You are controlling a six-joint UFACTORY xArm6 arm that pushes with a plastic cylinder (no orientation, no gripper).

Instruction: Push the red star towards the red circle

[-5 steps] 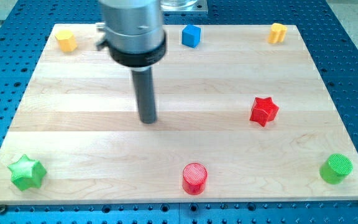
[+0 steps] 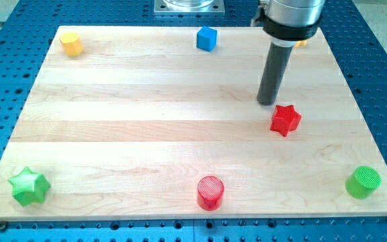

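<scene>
The red star [image 2: 285, 119] lies on the wooden board at the view's right of centre. The red circle [image 2: 210, 192] stands near the view's bottom edge, below and to the left of the star. My tip [image 2: 267, 102] rests on the board just above and slightly left of the red star, very close to it; I cannot tell if it touches.
A blue cube [image 2: 207, 38] sits at the top middle, a yellow block [image 2: 71, 44] at the top left, another yellow block [image 2: 302, 42] at the top right mostly hidden behind the arm. A green star [image 2: 28, 186] lies bottom left, a green cylinder [image 2: 363, 181] bottom right.
My tip has moved far to the view's right and slightly up, from the board's middle left to just above the red star. No block has moved.
</scene>
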